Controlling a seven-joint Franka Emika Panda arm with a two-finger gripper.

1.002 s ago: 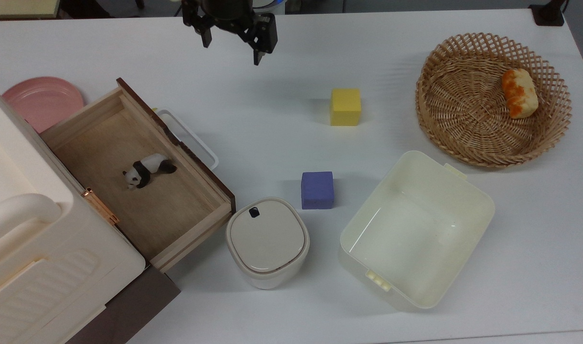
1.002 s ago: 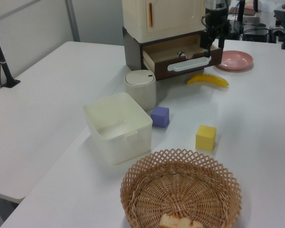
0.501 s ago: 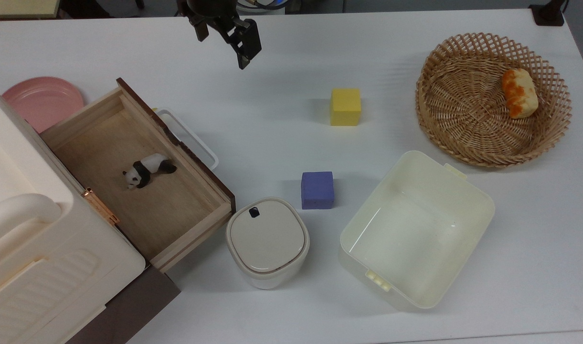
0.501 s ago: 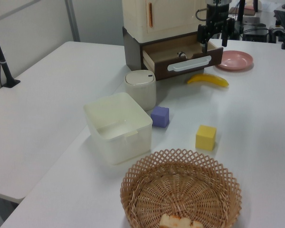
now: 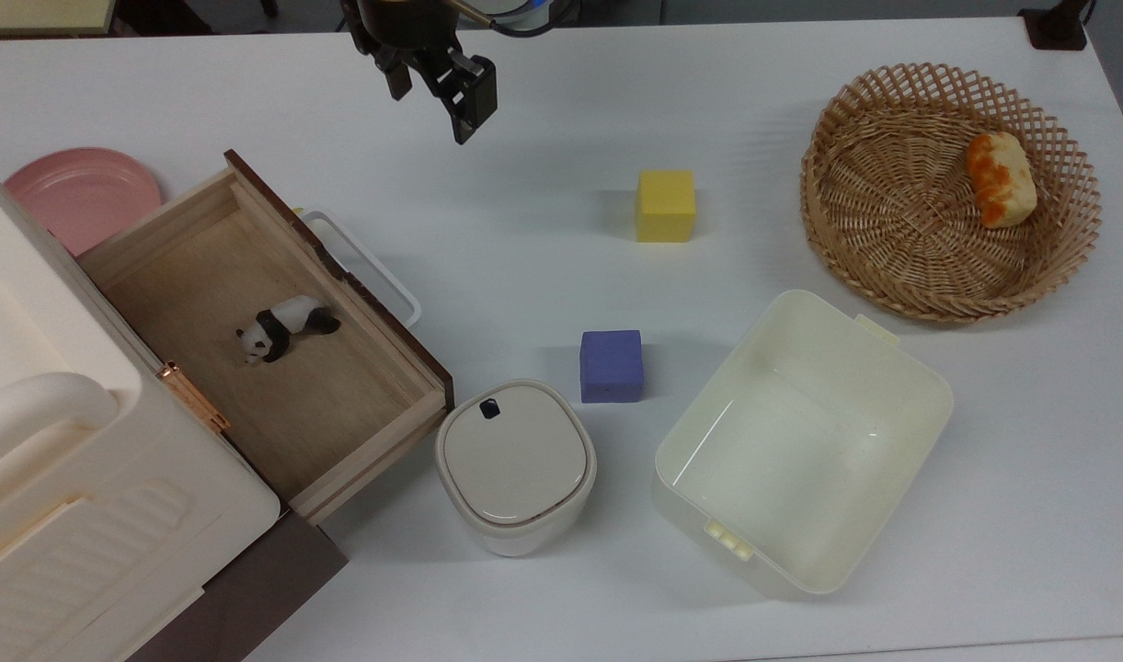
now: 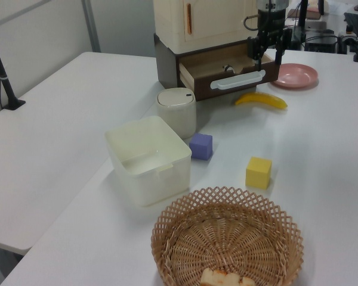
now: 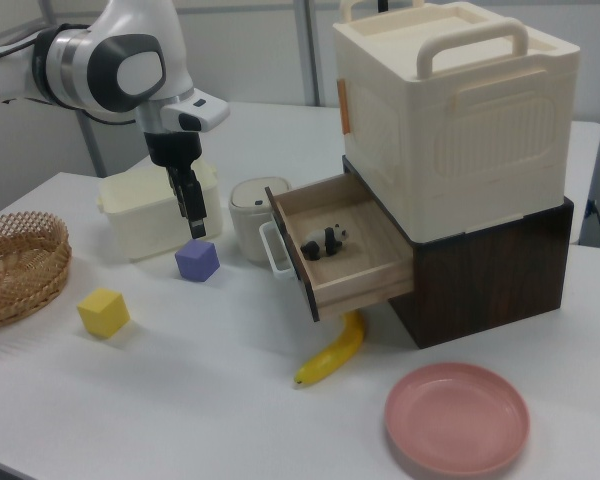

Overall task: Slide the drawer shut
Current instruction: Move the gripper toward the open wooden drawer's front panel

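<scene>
- You are looking at the drawer (image 5: pixel 276 359) standing pulled well out of the cream cabinet (image 7: pixel 450 120), with its dark front panel (image 5: pixel 340 276) and white loop handle (image 5: pixel 363 267) facing the open desk (image 5: pixel 543 230); it is lying exactly as it was a second ago, so nothing has been closed yet.
- A small panda figure (image 5: pixel 285 329) is resting on the drawer floor, well inside the walls, and it is not sitting in the path of the slide.
- The pincer (image 5: pixel 432 92) is hanging above the desk near the top view's upper edge, apart from the handle and touching nothing.
- Over the last second it has been swinging toward the top view's left and turning about its own axis, then settling; between the last half second and now it is barely shifting.
- Its two fingers (image 6: pixel 251 50) are standing apart with a clear gap and nothing between them.
- In my judgement this means you are still in the approach: the pincer is lining up, not pushing.
- A banana (image 7: pixel 332 352) is lying on the desk just below the drawer front in the right view, and the lidded white pot (image 5: pixel 515 464) is standing just beside the drawer's corner in the top view.
</scene>
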